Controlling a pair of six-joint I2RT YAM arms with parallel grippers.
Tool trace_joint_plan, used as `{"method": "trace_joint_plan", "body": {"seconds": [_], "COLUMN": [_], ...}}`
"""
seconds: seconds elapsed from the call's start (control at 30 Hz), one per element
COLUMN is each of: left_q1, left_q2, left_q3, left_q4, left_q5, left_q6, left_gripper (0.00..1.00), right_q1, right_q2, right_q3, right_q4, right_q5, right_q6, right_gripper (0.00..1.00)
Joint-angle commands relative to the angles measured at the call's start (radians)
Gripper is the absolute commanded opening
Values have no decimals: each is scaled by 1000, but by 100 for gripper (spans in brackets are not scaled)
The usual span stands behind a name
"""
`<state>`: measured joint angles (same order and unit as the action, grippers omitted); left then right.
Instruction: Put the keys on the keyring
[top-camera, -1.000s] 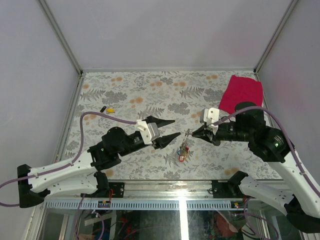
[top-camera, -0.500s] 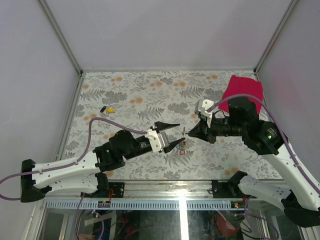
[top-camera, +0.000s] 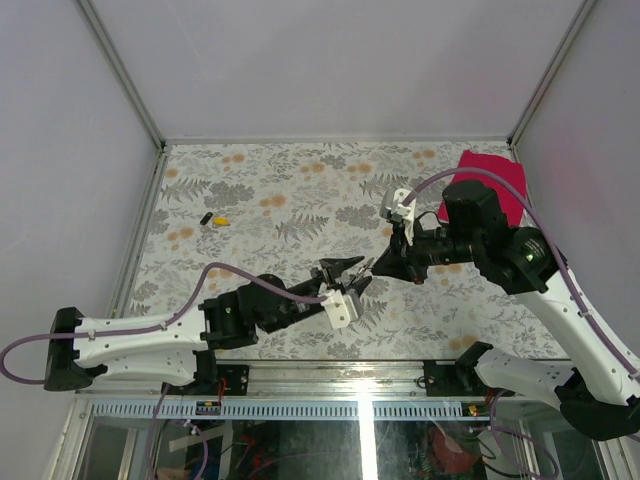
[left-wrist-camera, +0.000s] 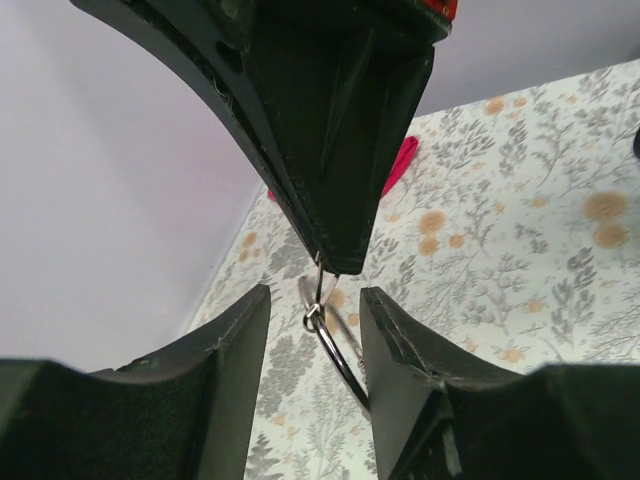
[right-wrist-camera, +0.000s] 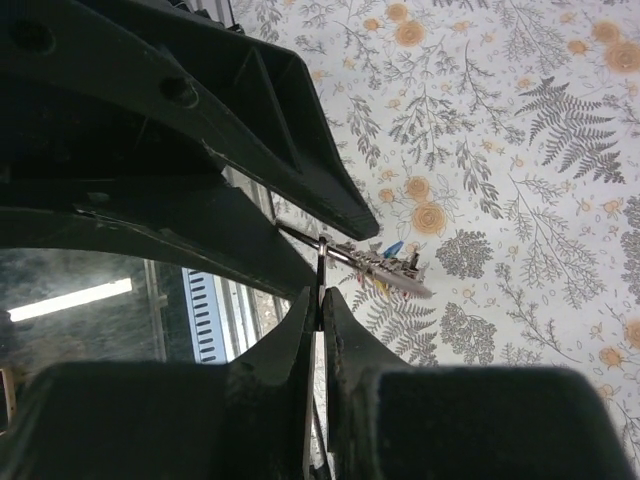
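Observation:
My right gripper (top-camera: 374, 266) is shut on the thin silver keyring (right-wrist-camera: 320, 268), which it holds edge-on above the table. A bunch of keys (right-wrist-camera: 388, 265) with coloured heads hangs from that ring. My left gripper (top-camera: 348, 276) has come up against the right one, and its jaws (left-wrist-camera: 315, 292) stand apart on either side of the keyring (left-wrist-camera: 338, 358). The ring's lower arc runs behind the right-hand finger (left-wrist-camera: 400, 340); whether it touches is unclear. A small link (left-wrist-camera: 313, 318) joins the ring to a wire loop pinched in the right gripper's fingertips (left-wrist-camera: 340, 262).
A loose yellow and black key (top-camera: 215, 219) lies on the floral tablecloth at the left. A red cloth (top-camera: 492, 178) lies at the back right, partly behind the right arm. Grey walls close the table on three sides.
The left arm has swung forward and right until its jaws straddle the keyring. The right gripper has moved a little left with the ring and keys.

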<state>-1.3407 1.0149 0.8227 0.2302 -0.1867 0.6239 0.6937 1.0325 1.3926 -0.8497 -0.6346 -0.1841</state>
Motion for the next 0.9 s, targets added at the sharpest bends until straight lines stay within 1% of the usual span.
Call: {"method": "trace_joint_plan", "body": {"seconds": [0.0,0.2,0.43,0.47,0.5,0.63,0.67,0.73,0.87], "left_q1": [-23,-43,-58,-59,-61,-61,-62,-61,-61], "left_q2": [13,33,28,24,22,14,13,11,11], "left_q3": [41,39,37,32,30,14,13,11,9], "left_q4": [27,28,87,99,112,138,138,139,144], "left_q5": [-98,-151,-177,-180,-186,-201,-206,-209,-219], "left_q6": [106,153,154,152,148,154,152,150,150], "left_gripper": [40,28,5,2,0,0,0,0,0], "right_q1": [2,3,2,2,2,2,3,3,2], "right_q2": [2,-1,-15,-21,-29,-93,-115,-159,-221], "right_q3": [51,51,29,23,17,-51,-72,-116,-176], "right_q4": [17,17,41,49,63,164,197,264,345], "right_q5": [-80,-94,-88,-82,-75,-28,-15,6,69], "right_q6": [25,29,39,44,48,77,87,97,137], "right_gripper": [0,0,0,2,7,31,36,40,43]}}
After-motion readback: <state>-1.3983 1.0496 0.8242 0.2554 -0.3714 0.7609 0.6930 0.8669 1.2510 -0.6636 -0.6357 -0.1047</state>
